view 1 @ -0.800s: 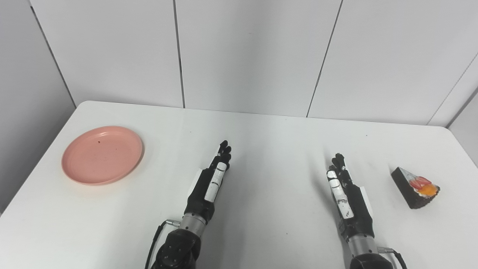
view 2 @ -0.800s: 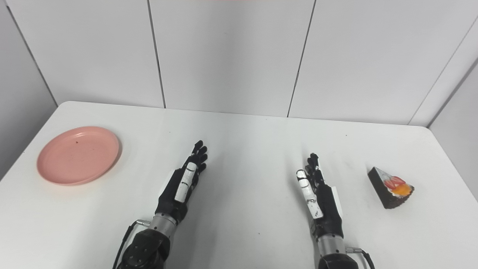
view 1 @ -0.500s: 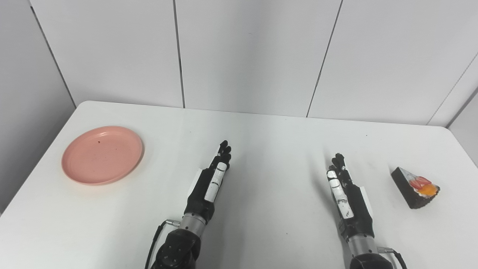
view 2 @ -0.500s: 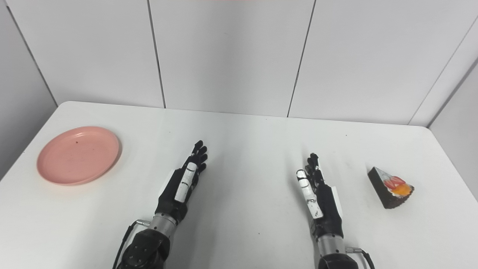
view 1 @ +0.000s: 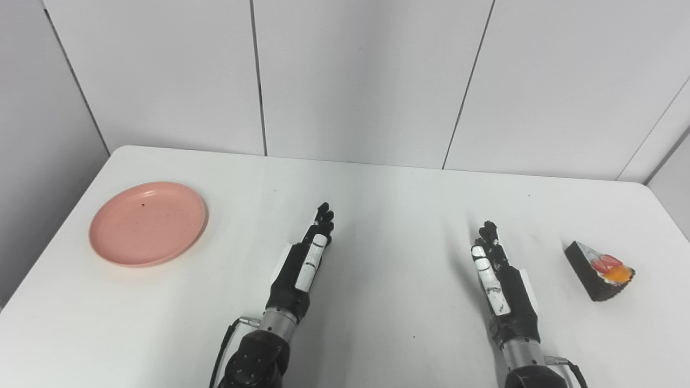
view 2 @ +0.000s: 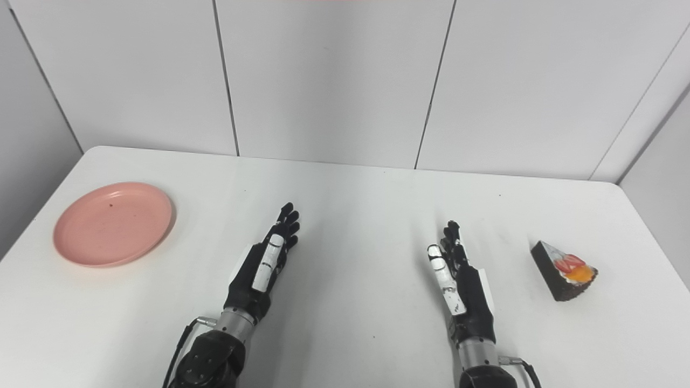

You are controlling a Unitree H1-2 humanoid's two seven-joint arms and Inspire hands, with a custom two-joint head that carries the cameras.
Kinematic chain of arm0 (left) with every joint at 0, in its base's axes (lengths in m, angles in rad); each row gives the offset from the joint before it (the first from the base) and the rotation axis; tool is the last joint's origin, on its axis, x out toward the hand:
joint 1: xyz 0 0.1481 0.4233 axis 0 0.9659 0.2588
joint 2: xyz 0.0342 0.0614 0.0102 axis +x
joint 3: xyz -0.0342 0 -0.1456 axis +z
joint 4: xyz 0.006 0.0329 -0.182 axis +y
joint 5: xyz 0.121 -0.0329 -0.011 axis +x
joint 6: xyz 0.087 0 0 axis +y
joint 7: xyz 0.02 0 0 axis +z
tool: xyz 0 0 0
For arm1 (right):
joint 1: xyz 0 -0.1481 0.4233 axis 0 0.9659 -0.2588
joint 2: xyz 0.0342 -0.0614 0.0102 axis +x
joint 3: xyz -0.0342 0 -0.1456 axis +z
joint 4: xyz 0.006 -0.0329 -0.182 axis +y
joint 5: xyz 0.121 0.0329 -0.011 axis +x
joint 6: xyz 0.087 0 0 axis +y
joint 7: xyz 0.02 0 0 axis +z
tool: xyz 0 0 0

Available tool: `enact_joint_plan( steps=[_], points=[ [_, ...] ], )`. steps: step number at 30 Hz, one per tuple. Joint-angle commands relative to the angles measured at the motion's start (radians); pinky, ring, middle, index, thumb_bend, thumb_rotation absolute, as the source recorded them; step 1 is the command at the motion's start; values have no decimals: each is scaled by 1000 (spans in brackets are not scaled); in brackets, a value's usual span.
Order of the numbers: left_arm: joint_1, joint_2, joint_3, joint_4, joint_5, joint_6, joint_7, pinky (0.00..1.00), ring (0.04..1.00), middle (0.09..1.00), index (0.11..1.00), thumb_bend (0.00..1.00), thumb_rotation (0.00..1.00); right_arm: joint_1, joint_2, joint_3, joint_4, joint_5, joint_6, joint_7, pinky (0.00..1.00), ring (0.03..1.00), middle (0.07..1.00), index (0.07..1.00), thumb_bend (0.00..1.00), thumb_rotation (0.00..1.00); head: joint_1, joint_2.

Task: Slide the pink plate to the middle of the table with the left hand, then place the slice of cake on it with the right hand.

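Left hand [view 1: 302,264]: fingers released, empty; I judge it staged for the pink plate [view 1: 148,223] at 10 o'clock.
Right hand [view 1: 501,280]: fingers released, empty; slice of cake [view 1: 598,269] waits at 3 o'clock.

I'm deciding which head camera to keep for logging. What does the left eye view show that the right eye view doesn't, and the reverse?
Only the left eye view: more of the grey wall panel left of the table. Only the right eye view: more of the grey panel beyond the table's right edge, and more bare tabletop right of the slice of cake. Both share: the pink plate at far left, empty; the cake at right; the left hand and right hand open over the table, touching neither.
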Motion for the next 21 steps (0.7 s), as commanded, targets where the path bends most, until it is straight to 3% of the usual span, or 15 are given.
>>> enact_joint_plan(
  steps=[1, 10, 14, 21],
  points=[
    [39, 7, 1, 17, -12, 10, -14, 1000, 1000, 1000, 1000, 584, 979, -30, -1, -2, -32, 3, -12, -1, 1000, 997, 996, 1000, 683, 792, 1, 0],
    [36, 8, 2, 30, -13, -8, -18, 1000, 1000, 1000, 1000, 578, 990, -29, -4, 0, -31, 11, -16, 8, 1000, 999, 1000, 1000, 673, 794, 6, -7],
    [35, 0, 8, 43, -18, -23, -13, 1000, 1000, 1000, 1000, 573, 977, -27, -9, -1, -29, 15, -18, 14, 1000, 999, 1000, 1000, 665, 805, 45, -19],
    [7, -23, 3, 120, 6, -71, 6, 1000, 1000, 1000, 1000, 625, 984, -25, -28, -27, 8, 68, -48, 38, 1000, 1000, 1000, 1000, 610, 802, 255, -99]
  ],
)
